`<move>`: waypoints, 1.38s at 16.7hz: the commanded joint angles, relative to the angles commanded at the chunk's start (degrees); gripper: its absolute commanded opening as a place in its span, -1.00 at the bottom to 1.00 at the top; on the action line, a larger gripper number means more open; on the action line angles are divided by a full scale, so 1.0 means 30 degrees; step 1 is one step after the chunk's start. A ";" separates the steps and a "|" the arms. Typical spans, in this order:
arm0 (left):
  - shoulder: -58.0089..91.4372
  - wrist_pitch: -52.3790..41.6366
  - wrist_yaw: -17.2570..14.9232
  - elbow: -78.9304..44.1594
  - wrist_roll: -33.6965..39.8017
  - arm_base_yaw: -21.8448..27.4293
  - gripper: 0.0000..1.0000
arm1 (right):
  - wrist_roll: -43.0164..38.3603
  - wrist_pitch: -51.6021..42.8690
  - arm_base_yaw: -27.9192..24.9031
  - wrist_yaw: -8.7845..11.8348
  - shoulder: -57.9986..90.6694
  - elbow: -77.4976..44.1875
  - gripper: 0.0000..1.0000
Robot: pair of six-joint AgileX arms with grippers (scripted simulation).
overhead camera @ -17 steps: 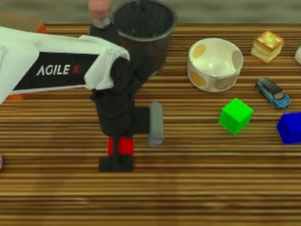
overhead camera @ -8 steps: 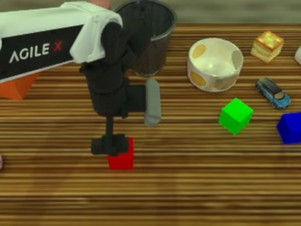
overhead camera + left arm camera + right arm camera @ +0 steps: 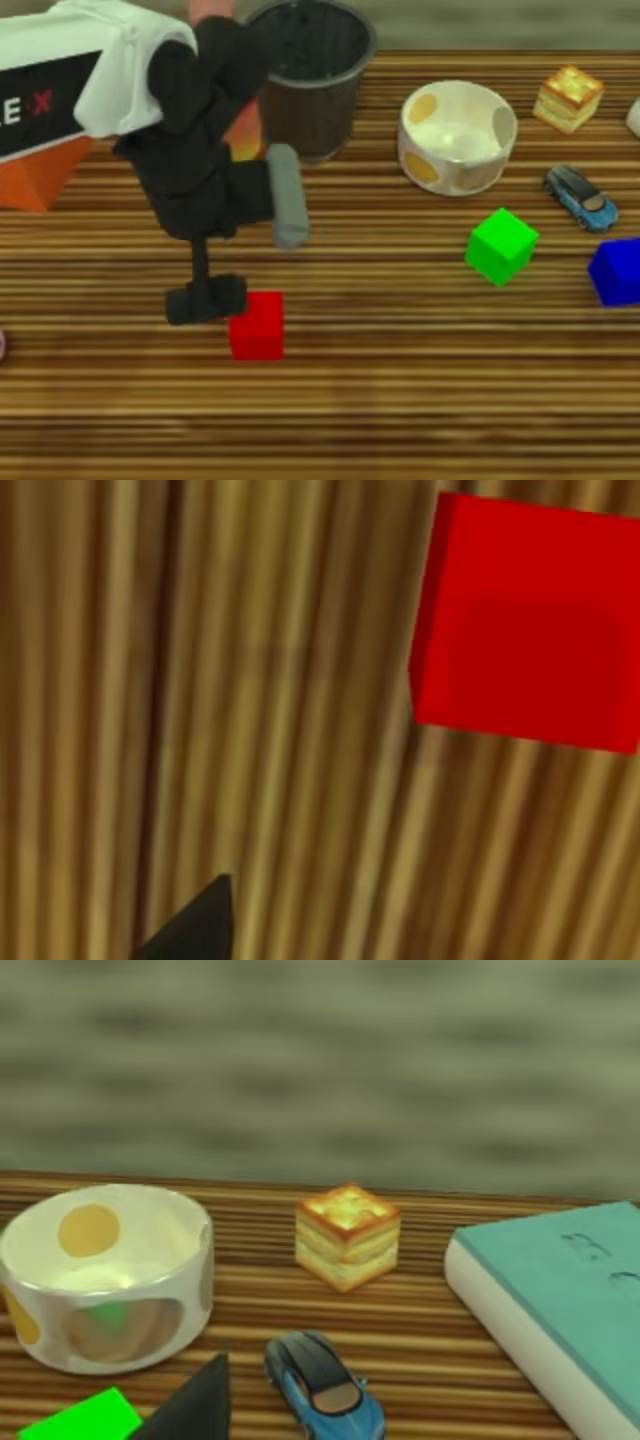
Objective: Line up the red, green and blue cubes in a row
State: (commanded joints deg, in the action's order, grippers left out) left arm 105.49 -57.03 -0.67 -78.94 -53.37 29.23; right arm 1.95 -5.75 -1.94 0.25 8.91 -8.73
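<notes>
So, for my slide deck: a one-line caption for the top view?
Left gripper beside the red cube, clear of it; green cube and blue cube sit right.

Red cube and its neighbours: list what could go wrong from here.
1. The left pincer sits close beside the red cube; a sideways drift could nudge it out of place.
2. The green cube and blue cube lie far to the right, near the toy car and bowl; fetching them may bump these.
3. The blue cube sits at the top view's edge, so tracking it could be hard.
</notes>
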 joint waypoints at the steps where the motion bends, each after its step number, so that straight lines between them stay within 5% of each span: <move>1: -0.1045 0.0567 0.0044 0.0839 0.0463 -0.0457 1.00 | 0.0242 -0.0721 -0.0212 0.0003 0.1197 -0.1158 1.00; 14: -2.4505 1.2127 0.0544 1.9253 1.1346 -0.7977 1.00 | 0.4721 -1.4523 -0.3870 -0.0167 2.7841 -2.1819 1.00; 23: -3.4421 1.8504 0.0255 2.5974 1.7329 -1.0041 1.00 | 0.6762 -2.0489 -0.5615 -0.0153 3.9059 -3.1870 1.00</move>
State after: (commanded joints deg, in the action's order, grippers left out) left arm 2.22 -1.52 0.09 -1.02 -1.38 -0.89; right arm 22.23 -67.21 -18.78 -0.21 126.09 -104.34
